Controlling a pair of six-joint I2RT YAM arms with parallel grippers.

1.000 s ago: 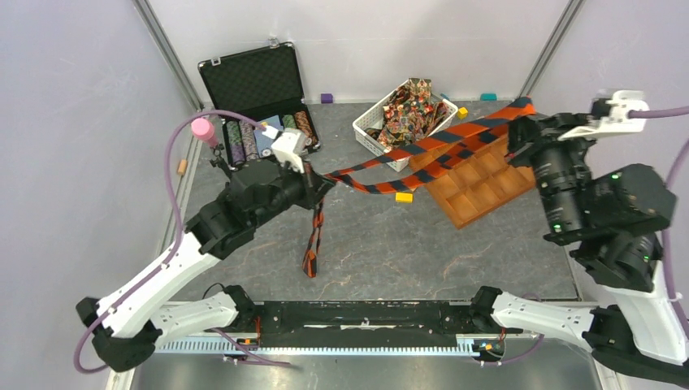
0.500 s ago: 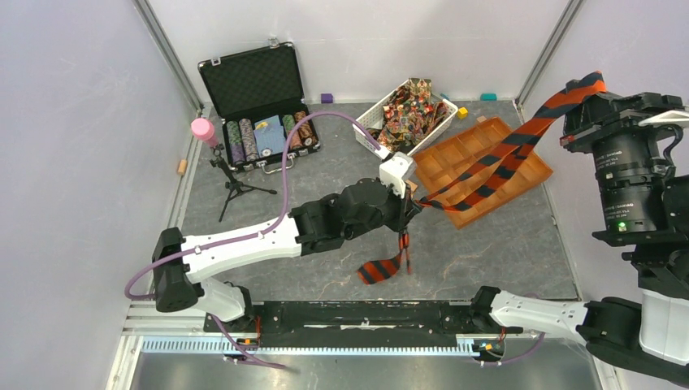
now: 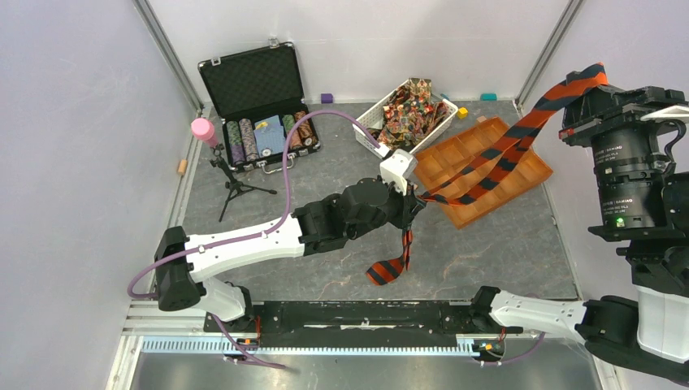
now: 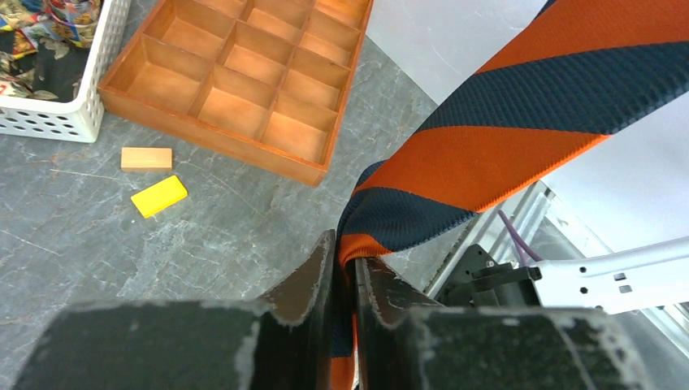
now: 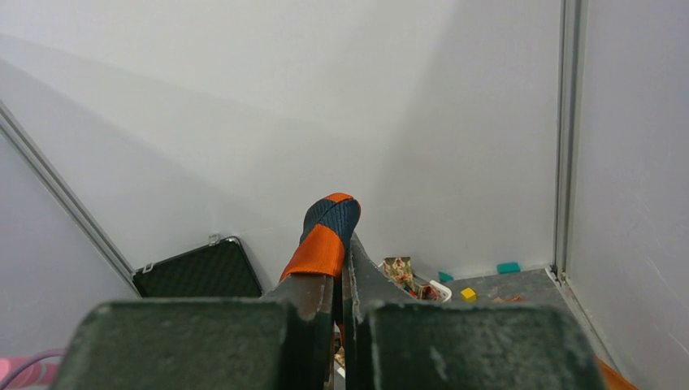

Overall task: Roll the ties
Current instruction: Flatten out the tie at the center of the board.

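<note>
Striped tie hangs stretched over the tabletop (limp, light, probably slippery); left gripper pinches it mid-length; right gripper clamps its raised fold; likely best gripped near one end for rolling.

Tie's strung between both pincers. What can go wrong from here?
1. Left pincer only pinches the tie mid-length; the fabric may slide through.
2. The span to the right pincer crosses over the tray; lowered, it could snag a divider.
3. The hanging tail might twist.

Orange-and-dark striped tie stretched midair, patterned ties heaped
</note>
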